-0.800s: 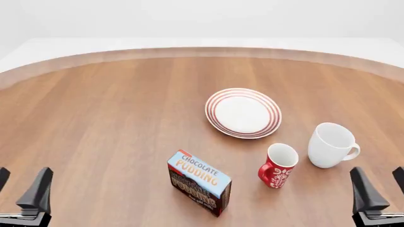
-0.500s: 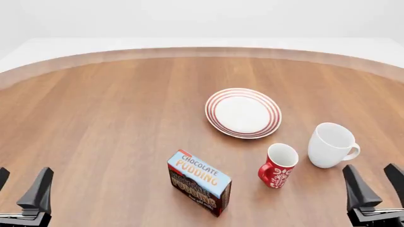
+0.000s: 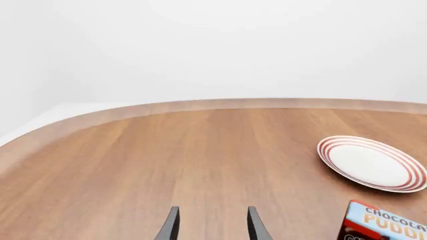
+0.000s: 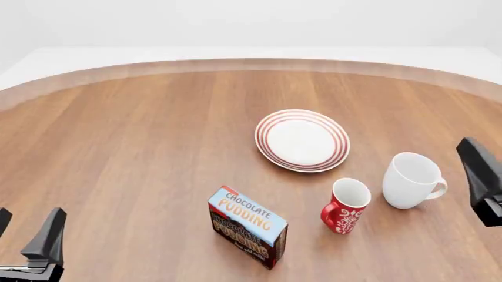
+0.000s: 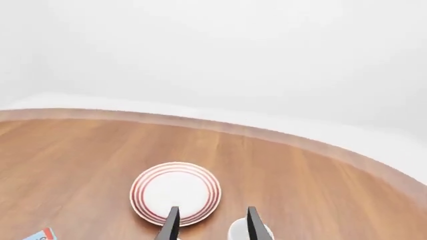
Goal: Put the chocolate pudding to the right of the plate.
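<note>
The chocolate pudding stands upright on the tabletop, on the arms' side of the plate and a little to its left, turned at an angle so one corner faces the camera. Nothing touches it. Just right of the carton is a red patterned mug, and beyond that a white mug; both sit on the plate's near-right side, close to where the carton should end up.

The left tool waits low near the table's edge, its fingers spread and empty. The right tool hangs beside the white mug; from the front only a dark edge shows, but its own camera shows the fingers parted with nothing between them.

To my eye the right arm has already begun to move. A good pick would square the fingers to the carton's narrow sides and lift it high enough to pass over the mugs.

The left wrist camera catches the carton's corner; the right one barely does.
</note>
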You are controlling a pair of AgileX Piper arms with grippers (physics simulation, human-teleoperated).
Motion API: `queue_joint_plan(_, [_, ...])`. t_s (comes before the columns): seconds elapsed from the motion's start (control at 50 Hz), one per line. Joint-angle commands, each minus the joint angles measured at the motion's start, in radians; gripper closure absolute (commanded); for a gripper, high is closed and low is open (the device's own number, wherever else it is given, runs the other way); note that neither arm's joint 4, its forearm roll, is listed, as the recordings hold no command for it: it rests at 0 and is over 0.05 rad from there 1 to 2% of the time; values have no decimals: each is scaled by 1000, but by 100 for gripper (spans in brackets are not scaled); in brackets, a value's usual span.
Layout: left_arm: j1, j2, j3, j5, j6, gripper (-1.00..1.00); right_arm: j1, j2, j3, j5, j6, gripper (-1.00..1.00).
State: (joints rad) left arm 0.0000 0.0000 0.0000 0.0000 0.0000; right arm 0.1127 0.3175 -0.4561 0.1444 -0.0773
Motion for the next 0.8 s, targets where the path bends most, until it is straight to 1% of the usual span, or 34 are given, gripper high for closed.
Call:
queue_joint_plan(0.02, [0,0,0,0,0,-100,106,186,-324,135,-91,-100])
queue_joint_plan(0.04, [0,0,0,0,0,-100,126,202,-347,138,-85,-100])
queue_joint_plan(0.06, [0,0,0,0,0,-100,157,250,-387,148,-104,-100])
queue_joint_plan(0.08, [0,0,0,0,0,-100,179,265,-402,150,-90,-100])
queue_joint_plan(0.1, [0,0,0,0,0,-100,235,271,-424,146,-45,-100])
queue_joint_plan(0.12, [0,0,0,0,0,-100,235,271,-424,146,-45,-100])
queue_joint_plan(0.16, [0,0,0,0,0,-100,306,341,-475,166,-72,-100])
queue_joint_plan(0.18, [0,0,0,0,0,-100,322,342,-489,169,-58,-100])
queue_joint_plan(0.2, [0,0,0,0,0,-100,345,370,-512,180,-64,-100])
queue_joint_plan(0.22, [0,0,0,0,0,-100,354,385,-523,186,-83,-100])
queue_joint_plan(0.24, [0,0,0,0,0,-100,375,399,-546,194,-85,-100])
queue_joint_plan(0.26, [0,0,0,0,0,-100,392,407,-560,199,-73,-100])
queue_joint_plan(0.3, [0,0,0,0,0,-100,425,439,-590,219,-86,-100])
queue_joint_plan(0.32, [0,0,0,0,0,-100,441,441,-606,225,-71,-100])
queue_joint_plan(0.38, [0,0,0,0,0,-100,455,465,-640,241,-93,-100])
queue_joint_plan(0.44, [0,0,0,0,0,-100,466,473,-662,250,-93,-100])
queue_joint_plan(0.46, [0,0,0,0,0,-100,496,483,-672,244,-64,-100])
queue_joint_plan(0.48, [0,0,0,0,0,-100,499,481,-673,238,-69,-100])
queue_joint_plan(0.52, [0,0,0,0,0,-100,535,497,-679,237,-52,-100])
queue_joint_plan(0.54, [0,0,0,0,0,-100,535,498,-680,233,-57,-100])
queue_joint_plan(0.58, [0,0,0,0,0,-100,563,526,-688,238,-40,-100])
queue_joint_plan(0.6, [0,0,0,0,0,-100,587,542,-692,239,-22,-100])
queue_joint_plan(0.62, [0,0,0,0,0,-100,589,550,-691,239,-24,-100])
queue_joint_plan(0.64, [0,0,0,0,0,-100,582,598,-690,215,-43,-100])
queue_joint_plan(0.68, [0,0,0,0,0,-100,587,628,-690,215,-56,-100])
queue_joint_plan(0.72, [0,0,0,0,0,-100,600,644,-692,213,-35,-100])
queue_joint_plan(0.76, [0,0,0,0,0,-100,600,677,-692,215,-31,-100])
queue_joint_plan(0.8, [0,0,0,0,0,-100,595,678,-687,212,-39,-100])
